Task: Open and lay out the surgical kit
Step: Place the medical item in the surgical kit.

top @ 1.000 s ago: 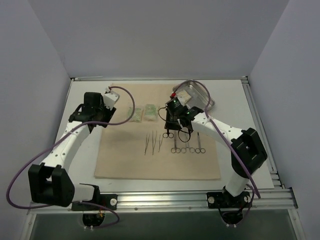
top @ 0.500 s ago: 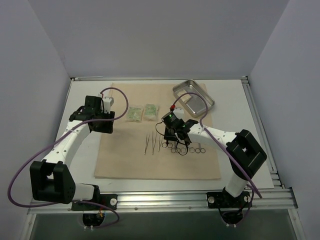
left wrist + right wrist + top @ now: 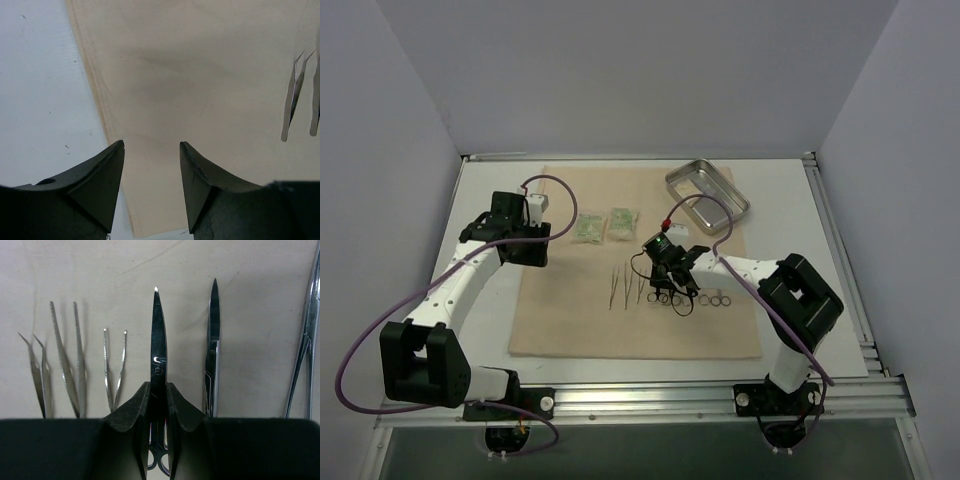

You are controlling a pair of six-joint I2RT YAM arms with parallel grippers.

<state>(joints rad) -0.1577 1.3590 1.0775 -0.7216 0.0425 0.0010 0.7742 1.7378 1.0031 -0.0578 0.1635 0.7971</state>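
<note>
The beige cloth wrap (image 3: 570,320) lies spread flat on the table. My right gripper (image 3: 158,390) is shut on a pair of steel scissors (image 3: 158,335), holding them low over the cloth in the row of instruments. In the top view the right gripper (image 3: 665,278) sits between the tweezers (image 3: 623,286) and the scissor-handled forceps (image 3: 712,299). Three tweezers (image 3: 75,365) lie to its left, more forceps (image 3: 212,350) to its right. The steel tray (image 3: 708,195) stands at the back right. Two green packets (image 3: 604,226) lie behind the tweezers. My left gripper (image 3: 151,147) is open and empty over the cloth's left edge.
The white table surface (image 3: 485,300) borders the cloth on the left. A metal rail (image 3: 640,400) runs along the near edge. Grey walls close in the back and sides. A purple cable (image 3: 545,185) loops over the left arm.
My right gripper has come down over the instrument row with the scissors. My left arm drew back slightly at first, then stayed still.
</note>
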